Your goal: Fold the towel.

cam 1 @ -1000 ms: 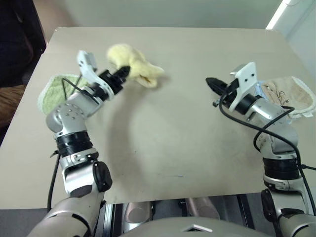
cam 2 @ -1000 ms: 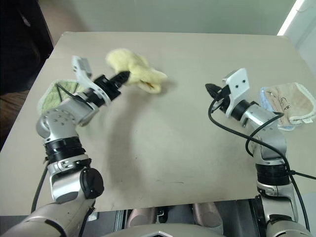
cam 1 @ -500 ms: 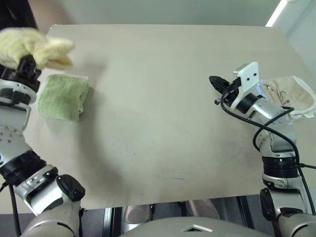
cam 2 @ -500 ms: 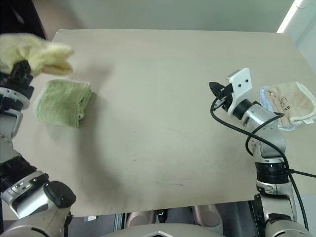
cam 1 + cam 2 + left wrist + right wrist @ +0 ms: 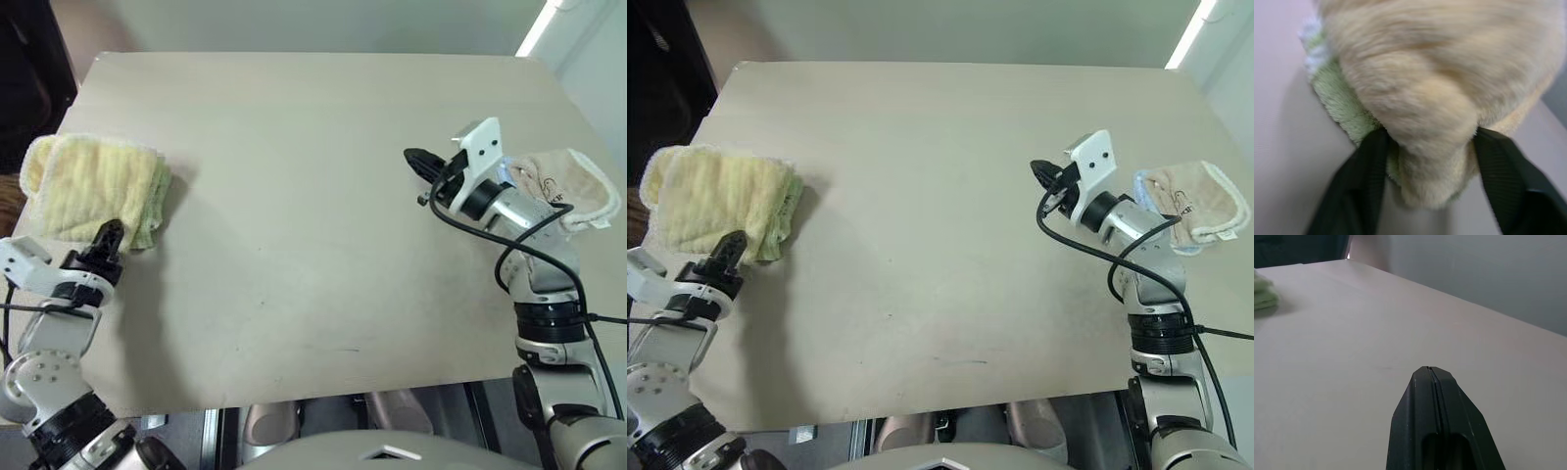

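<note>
Folded and ribbed, the pale yellow towel (image 5: 90, 188) lies atop the green towel (image 5: 1339, 100), left gripper (image 5: 1430, 161) spread around its fold, right gripper (image 5: 1429, 374) pressed together.

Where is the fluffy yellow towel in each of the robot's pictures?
Left eye view: the yellow towel lies at the table's left edge, on the green towel.
Right eye view: the same spot, far left, by the left gripper.
Left wrist view: up close, bulging between the two spread black fingers.
Right wrist view: not in it.
Shared landmark: the green towel underneath.
</note>
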`<state>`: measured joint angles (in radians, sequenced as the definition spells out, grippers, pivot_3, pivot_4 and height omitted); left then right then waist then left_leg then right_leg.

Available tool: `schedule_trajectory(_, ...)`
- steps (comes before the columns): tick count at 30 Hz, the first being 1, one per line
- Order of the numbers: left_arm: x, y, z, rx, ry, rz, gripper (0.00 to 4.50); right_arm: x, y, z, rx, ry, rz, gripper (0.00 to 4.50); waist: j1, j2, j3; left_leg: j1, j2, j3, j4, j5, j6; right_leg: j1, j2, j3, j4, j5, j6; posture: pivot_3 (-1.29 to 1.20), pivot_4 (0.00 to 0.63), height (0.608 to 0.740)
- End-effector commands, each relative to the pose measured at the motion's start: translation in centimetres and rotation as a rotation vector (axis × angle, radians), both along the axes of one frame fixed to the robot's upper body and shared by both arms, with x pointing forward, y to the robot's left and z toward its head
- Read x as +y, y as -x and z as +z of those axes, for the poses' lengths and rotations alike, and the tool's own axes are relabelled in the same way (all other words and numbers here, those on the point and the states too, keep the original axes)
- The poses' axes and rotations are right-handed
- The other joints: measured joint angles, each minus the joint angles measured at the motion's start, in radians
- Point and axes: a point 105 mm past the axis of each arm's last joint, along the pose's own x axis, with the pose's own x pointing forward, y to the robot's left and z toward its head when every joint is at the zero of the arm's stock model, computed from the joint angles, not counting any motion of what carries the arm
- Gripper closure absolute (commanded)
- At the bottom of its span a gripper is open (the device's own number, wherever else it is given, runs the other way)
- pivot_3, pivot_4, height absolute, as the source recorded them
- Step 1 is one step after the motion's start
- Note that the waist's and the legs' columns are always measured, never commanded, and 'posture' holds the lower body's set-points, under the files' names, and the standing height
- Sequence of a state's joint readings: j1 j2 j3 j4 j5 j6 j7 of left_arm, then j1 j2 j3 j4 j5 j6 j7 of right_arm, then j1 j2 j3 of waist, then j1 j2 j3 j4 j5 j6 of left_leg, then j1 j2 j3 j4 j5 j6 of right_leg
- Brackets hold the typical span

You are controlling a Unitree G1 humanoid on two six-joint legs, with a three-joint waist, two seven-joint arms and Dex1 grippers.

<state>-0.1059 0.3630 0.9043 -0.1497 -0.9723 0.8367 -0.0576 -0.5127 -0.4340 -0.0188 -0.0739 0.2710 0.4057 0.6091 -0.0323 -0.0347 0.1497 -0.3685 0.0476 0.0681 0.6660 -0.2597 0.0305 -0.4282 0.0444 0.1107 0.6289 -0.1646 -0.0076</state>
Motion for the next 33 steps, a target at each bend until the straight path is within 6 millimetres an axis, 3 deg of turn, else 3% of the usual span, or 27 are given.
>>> schedule_trajectory(1, 0.0, 0.9, 1.4, -0.073, 0.01, 0.012, 0.42, 0.3, 0.3, 1.3, -0.052, -0.005, 0.023, 4.5, 0.001, 0.0, 0.0, 0.0, 0.0, 0.0, 0.0, 0.0, 0.0, 0.0, 0.0, 0.0, 0.0, 0.001, -0.001, 0.0, 0.15, 0.739)
schedule_trajectory(2, 0.4, 1.2, 1.3, -0.079, 0.017, 0.021, 0.08, 0.4, 0.3, 1.2, -0.05, -0.005, 0.028, 4.5, 0.001, 0.0, 0.0, 0.0, 0.0, 0.0, 0.0, 0.0, 0.0, 0.0, 0.0, 0.0, 0.0, 0.002, -0.002, 0.0, 0.15, 0.739)
schedule_trajectory(3, 0.6, 1.3, 1.3, -0.083, 0.021, 0.027, 0.03, 0.5, 0.4, 1.1, -0.048, -0.005, 0.031, 4.5, 0.0, -0.001, 0.0, 0.0, 0.0, 0.0, 0.0, 0.0, 0.0, 0.0, 0.0, 0.0, 0.0, 0.003, -0.003, 0.0, 0.15, 0.739)
schedule_trajectory(10, 0.4, 2.0, 2.2, -0.108, -0.029, -0.014, 0.03, 1.1, 0.4, 0.9, -0.042, -0.012, 0.043, 4.5, 0.0, -0.001, 0.0, 0.002, 0.0, 0.0, 0.001, 0.001, -0.001, 0.0, 0.001, 0.0, 0.0, 0.006, -0.005, 0.0, 0.15, 0.739)
schedule_trajectory(15, 0.4, 4.5, 0.7, -0.023, -0.182, -0.101, 0.03, 1.1, 0.8, 0.6, -0.02, -0.019, 0.058, 4.5, -0.006, 0.0, 0.0, 0.001, 0.0, 0.0, 0.0, 0.0, -0.003, -0.002, 0.002, 0.001, -0.001, 0.004, -0.003, 0.0, 0.15, 0.739)
schedule_trajectory(19, -2.4, 5.6, 1.6, -0.032, -0.312, -0.306, 0.03, 1.6, 1.7, 0.0, 0.024, -0.022, 0.118, 4.5, -0.002, 0.0, 0.0, 0.0, 0.001, -0.001, 0.0, -0.004, -0.004, -0.003, 0.002, 0.001, -0.001, -0.001, -0.002, 0.0, 0.15, 0.739)
schedule_trajectory(23, -6.3, 5.0, 2.3, -0.032, -0.448, -0.529, 0.03, 2.2, 2.5, -0.8, 0.071, -0.017, 0.176, 4.5, 0.011, 0.001, 0.0, 0.0, 0.0, -0.001, 0.0, -0.005, -0.002, -0.002, 0.002, 0.001, 0.0, -0.003, -0.002, 0.0, 0.15, 0.739)
schedule_trajectory(28, -12.6, 1.5, 2.8, -0.1, -0.69, -0.799, 0.03, 1.8, 2.6, -1.4, 0.1, -0.028, 0.168, 4.5, 0.015, 0.001, 0.0, 0.0, 0.0, -0.001, 0.002, -0.005, -0.001, -0.001, 0.002, 0.001, -0.001, -0.001, -0.003, 0.0, 0.15, 0.739)
schedule_trajectory(33, -15.9, -2.4, 3.4, -0.199, -0.804, -0.892, 0.03, 0.5, 3.4, -1.8, 0.135, -0.044, 0.161, 4.5, 0.014, 0.0, 0.0, 0.001, 0.001, -0.001, 0.003, -0.005, 0.0, -0.001, 0.002, 0.001, 0.0, 0.002, -0.005, 0.0, 0.15, 0.739)
